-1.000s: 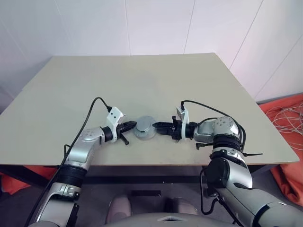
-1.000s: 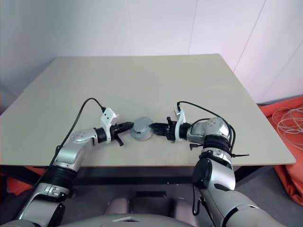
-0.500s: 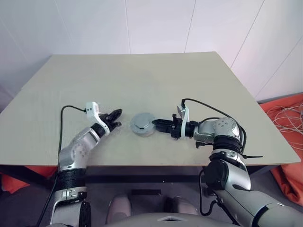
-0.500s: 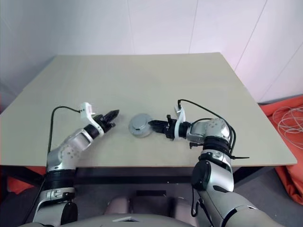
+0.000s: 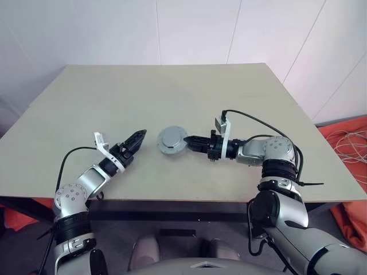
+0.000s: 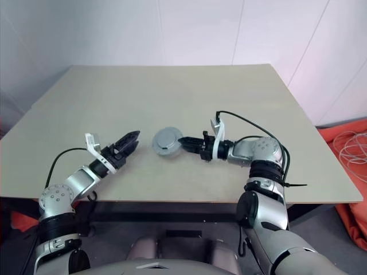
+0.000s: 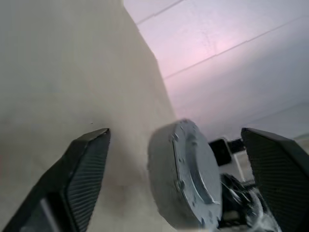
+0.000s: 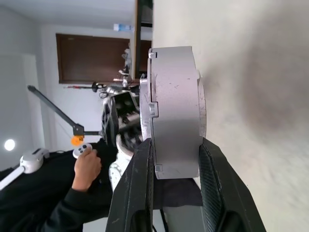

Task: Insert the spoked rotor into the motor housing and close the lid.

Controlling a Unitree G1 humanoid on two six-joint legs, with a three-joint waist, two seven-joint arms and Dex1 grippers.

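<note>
Above the worktop near its front edge, the right gripper has its jaws clamped on the rim of the closed motor housing, lid on, holding it roughly level and lifted off the surface. Just left of it, the left gripper hangs with jaws spread wide and empty. A few seconds ago the left jaws were pinched shut against the housing; that arm has since let go and drawn back leftward, and the housing has been raised.

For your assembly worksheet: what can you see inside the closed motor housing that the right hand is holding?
Nothing inside is visible. The right hand grips the motor housing by its edge with the lid on, so only grey outer metal shows. Whether the spoked rotor sits within cannot be seen.
</note>
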